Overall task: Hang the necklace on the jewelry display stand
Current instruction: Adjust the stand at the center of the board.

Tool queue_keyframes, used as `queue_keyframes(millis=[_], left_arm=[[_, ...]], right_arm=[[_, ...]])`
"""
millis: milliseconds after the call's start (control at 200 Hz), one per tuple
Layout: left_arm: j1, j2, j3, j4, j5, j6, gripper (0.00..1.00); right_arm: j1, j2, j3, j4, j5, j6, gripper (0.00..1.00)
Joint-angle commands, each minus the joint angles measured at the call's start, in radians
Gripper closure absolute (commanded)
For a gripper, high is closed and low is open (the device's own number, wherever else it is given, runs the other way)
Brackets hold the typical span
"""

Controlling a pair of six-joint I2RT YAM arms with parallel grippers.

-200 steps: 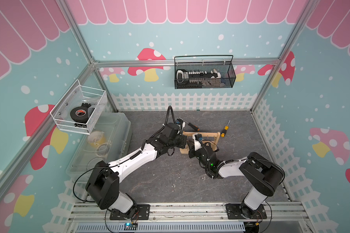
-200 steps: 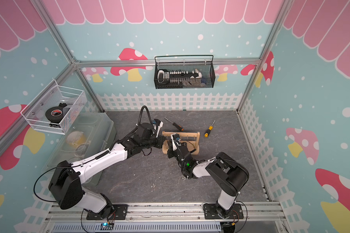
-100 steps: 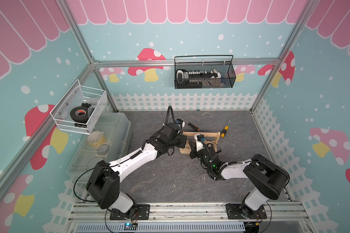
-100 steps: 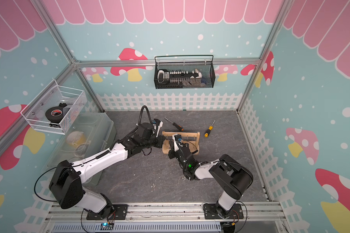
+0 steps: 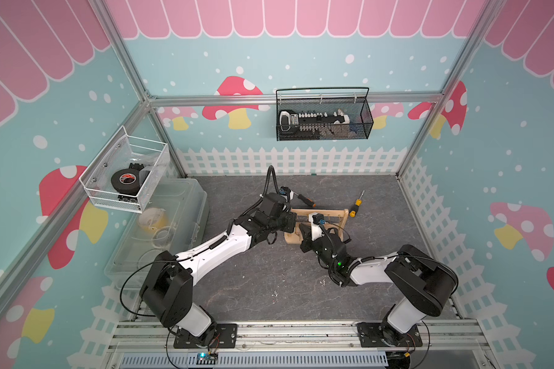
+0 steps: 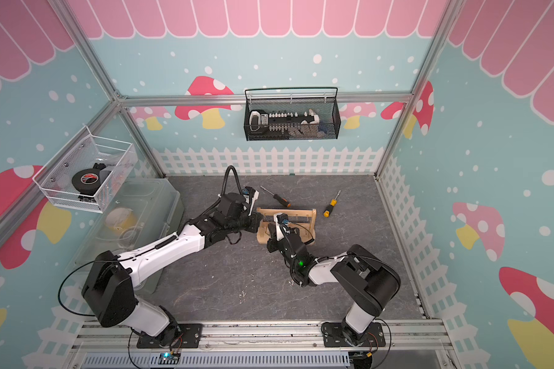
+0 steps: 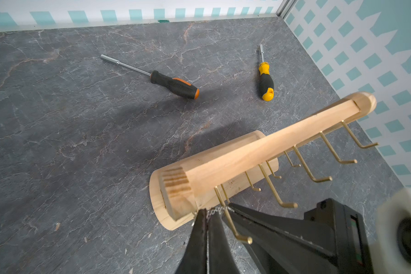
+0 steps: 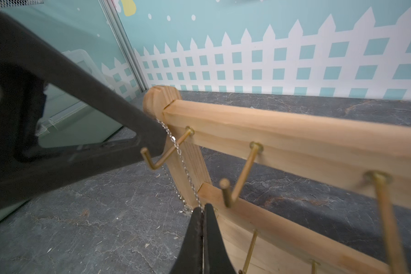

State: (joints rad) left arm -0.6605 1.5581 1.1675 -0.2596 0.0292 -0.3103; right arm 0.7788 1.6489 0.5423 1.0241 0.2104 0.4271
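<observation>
The jewelry display stand (image 5: 333,211) sits on the counter (image 5: 269,271), toward its far edge. Left fingers (image 7: 199,233) and right fingers (image 8: 195,230), both clamped shut on the necklace (image 8: 174,138), stretch its chain across the top bar's end peg (image 8: 166,155), likely so it seats in the hook.

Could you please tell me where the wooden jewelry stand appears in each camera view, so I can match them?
In a top view: the stand is near the middle of the table.
In a top view: the stand, likewise mid-table.
Left wrist: the stand seen at an angle from above, just beyond the shut left end effector.
Right wrist: the stand close up, beyond the shut right end effector.
Shared landmark: the white picket fence along the walls' foot.
</observation>
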Motion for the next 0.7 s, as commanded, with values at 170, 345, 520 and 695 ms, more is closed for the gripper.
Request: queue_keyframes(millis=[170, 345, 520, 695], left_arm=[[0.009, 0.020, 0.032, -0.004, -0.016, 0.004, 0.94], [0.009, 0.016, 0.029, -0.004, -0.015, 0.001, 0.89], [0.008, 0.000, 0.023, -0.006, -0.005, -0.009, 0.79], [0.010, -0.022, 0.012, -0.021, -0.028, -0.022, 0.79]], right_arm=[[0.004, 0.048, 0.012, 0.019, -0.005, 0.019, 0.96], [0.004, 0.055, 0.016, 0.017, -0.002, 0.021, 0.96], [0.004, 0.061, 0.021, 0.007, 0.006, 0.021, 0.96], [0.004, 0.053, 0.020, -0.005, 0.011, 0.015, 0.96]])
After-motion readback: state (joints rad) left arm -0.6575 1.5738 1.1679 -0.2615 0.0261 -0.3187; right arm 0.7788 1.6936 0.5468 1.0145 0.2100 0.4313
